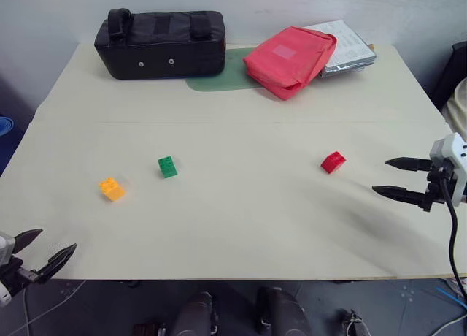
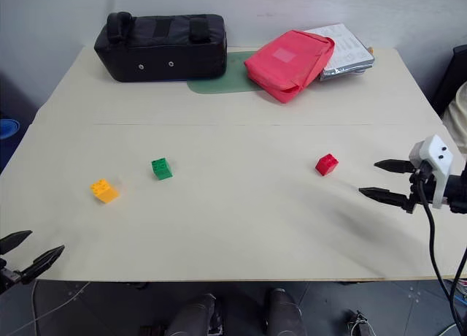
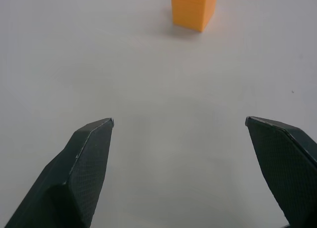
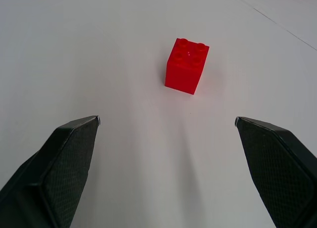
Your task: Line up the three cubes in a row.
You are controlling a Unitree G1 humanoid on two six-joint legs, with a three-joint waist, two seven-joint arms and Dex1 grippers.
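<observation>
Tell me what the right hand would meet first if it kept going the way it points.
Most likely the red cube: it sits ahead of the open right hand, roughly centred between its fingers, with bare table between them.

Even, bright, diffuse lighting across table (image 1: 241,226). Soft, faint shadows beside red cube (image 4: 186,65) (most visible in right wrist view) and orange cube (image 3: 193,8). No glare. Head views sharp; frame lower edge darker.

Bare tabletop (image 1: 241,226) around 3 cubes (well apart), bags at far edge
</observation>
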